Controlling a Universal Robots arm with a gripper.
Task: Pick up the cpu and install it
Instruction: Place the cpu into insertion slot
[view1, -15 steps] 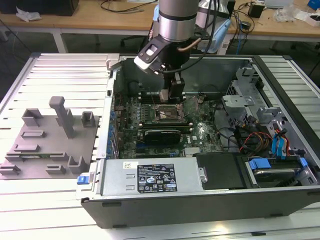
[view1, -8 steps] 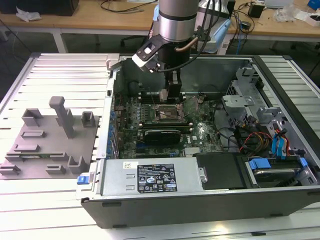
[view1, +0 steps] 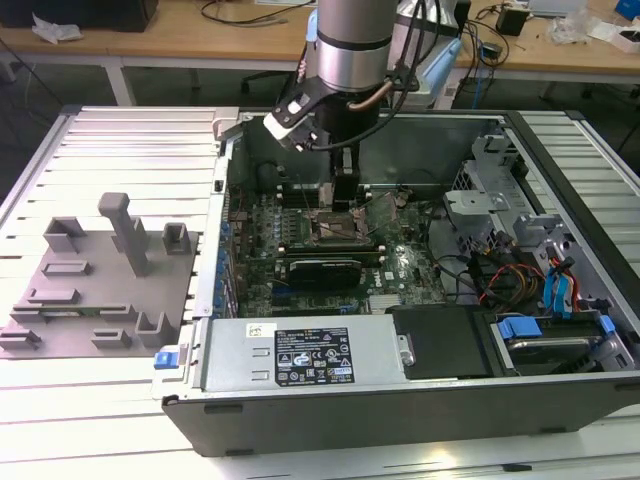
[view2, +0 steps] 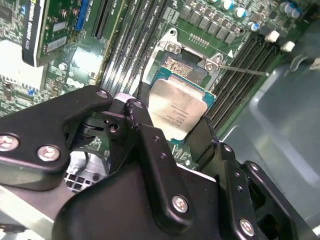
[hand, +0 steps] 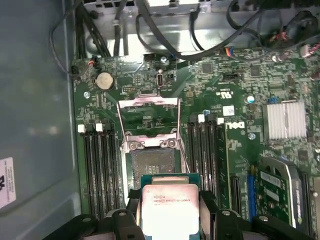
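Note:
The cpu (hand: 169, 206) is a small square chip with a silvery top and a green rim, and my gripper (hand: 170, 220) is shut on it by two opposite edges. In the second wrist view the cpu (view2: 179, 107) hangs between the black fingers (view2: 141, 122), tilted a little and just short of the socket (view2: 186, 64). The socket (hand: 152, 167) lies bare, with its metal load plate (hand: 148, 116) swung up and open. In the exterior view my gripper (view1: 343, 188) reaches down into the open computer case, right above the socket (view1: 335, 228).
Memory slots (hand: 97, 165) flank the socket on both sides. A long black card (view1: 320, 270) lies just in front of it. A grey tray (view1: 95, 290) with upright fixtures sits at the exterior view's left. The drive cage and cables (view1: 505, 225) fill the case's right side.

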